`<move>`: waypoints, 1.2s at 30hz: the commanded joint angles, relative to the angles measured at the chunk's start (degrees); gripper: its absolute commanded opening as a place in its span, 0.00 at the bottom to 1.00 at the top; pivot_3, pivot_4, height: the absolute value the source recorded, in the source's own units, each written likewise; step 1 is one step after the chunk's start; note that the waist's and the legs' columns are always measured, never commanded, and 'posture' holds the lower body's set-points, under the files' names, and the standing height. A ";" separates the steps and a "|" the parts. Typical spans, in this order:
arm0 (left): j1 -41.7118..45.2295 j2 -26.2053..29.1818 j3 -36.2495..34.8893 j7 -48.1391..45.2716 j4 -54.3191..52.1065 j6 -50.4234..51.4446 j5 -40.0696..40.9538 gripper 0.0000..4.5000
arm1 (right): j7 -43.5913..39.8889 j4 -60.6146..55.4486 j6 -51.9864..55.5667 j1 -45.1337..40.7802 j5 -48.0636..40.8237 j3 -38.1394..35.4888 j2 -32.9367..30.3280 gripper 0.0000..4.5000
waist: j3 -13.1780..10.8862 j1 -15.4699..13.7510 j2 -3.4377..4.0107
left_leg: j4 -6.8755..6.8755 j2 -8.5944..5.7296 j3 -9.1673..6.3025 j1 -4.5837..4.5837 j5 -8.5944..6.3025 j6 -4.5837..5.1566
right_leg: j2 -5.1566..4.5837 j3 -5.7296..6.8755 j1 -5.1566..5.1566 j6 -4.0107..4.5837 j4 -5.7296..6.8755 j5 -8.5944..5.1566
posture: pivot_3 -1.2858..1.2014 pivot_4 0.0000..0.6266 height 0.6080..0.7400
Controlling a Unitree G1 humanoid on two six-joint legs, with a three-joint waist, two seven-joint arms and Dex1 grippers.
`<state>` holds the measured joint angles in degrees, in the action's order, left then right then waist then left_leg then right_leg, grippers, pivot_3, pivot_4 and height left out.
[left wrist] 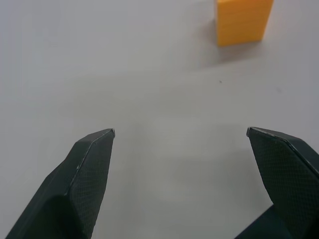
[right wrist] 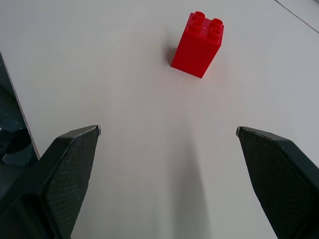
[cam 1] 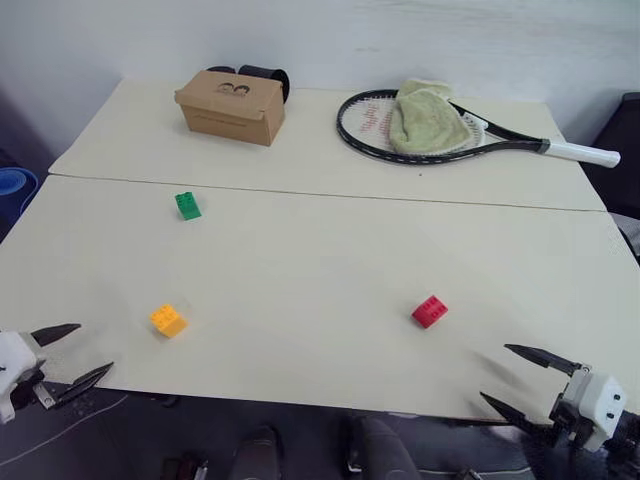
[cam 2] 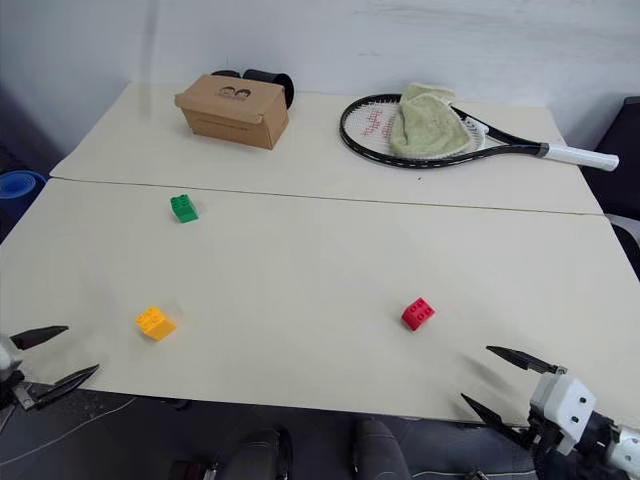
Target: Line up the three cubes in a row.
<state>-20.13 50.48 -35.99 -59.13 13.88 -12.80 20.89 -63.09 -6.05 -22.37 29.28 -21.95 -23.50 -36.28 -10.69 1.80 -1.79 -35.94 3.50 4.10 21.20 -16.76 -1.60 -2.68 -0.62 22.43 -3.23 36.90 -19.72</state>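
Cream table (cam 1: 320, 260) w/ 3 bricks well apart, green brick (cam 1: 187, 205) far left, yellow brick (cam 1: 167, 320) near my wide-open left gripper (cam 1: 78, 355), red brick (cam 1: 429, 311) near wide-open right gripper (cam 1: 518, 376); I reckon they're light, stiff, slick plastic, so pinch flat sides.

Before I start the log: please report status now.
Left gripper and right gripper open, empty. Red cube, green cube, orange-yellow cube scattered, no row. Nothing between them.

Cardboard box (cam 1: 231, 105), racket (cam 1: 440, 130) under green towel (cam 1: 428, 122).
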 commanded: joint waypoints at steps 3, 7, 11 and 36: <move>-0.68 0.09 -1.86 -0.84 -5.03 5.12 3.78 0.99 | 7.73 -7.35 4.58 2.21 -2.57 0.47 4.75 1.00 | 0.01 0.01 0.00 | -0.01 0.01 0.00 0.00 0.00 -0.01 | 0.01 0.02 -0.01 0.00 0.02 0.00 | 0.52 0.24 1.00; -3.16 2.26 -2.46 -8.07 -15.04 16.68 13.46 0.99 | 15.55 -18.32 12.24 1.41 -4.85 4.23 9.04 1.00 | 0.03 0.53 -0.03 | -0.07 0.05 0.00 -0.02 0.06 -0.10 | 0.00 0.01 -0.04 0.01 0.12 -0.01 | 0.52 0.24 1.00; -2.35 2.83 1.01 -10.84 -24.29 18.58 14.43 0.99 | 22.39 -25.00 19.66 -3.84 -2.43 11.21 11.13 1.00 | 0.06 0.83 0.03 | -0.07 0.09 -0.03 -0.03 0.14 -0.22 | -0.01 0.07 -0.04 0.08 0.20 -0.03 | 0.52 0.24 1.00; 3.29 2.67 7.14 -12.74 -32.34 20.67 10.94 1.00 | 7.73 -2.43 21.40 -27.50 0.01 18.72 3.15 0.33 | 0.07 1.35 0.09 | -0.25 0.08 0.03 0.00 0.22 -0.18 | 0.27 0.06 0.04 0.04 0.49 -0.03 | 0.52 0.24 1.00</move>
<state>-16.55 52.83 -27.66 -71.98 -17.30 7.62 31.69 -48.93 -8.87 2.10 3.00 -20.25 -4.93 -31.06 -10.63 3.15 -1.70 -36.22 3.58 4.13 21.20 -16.53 -1.78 -2.41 -0.56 22.47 -3.19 37.39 -19.74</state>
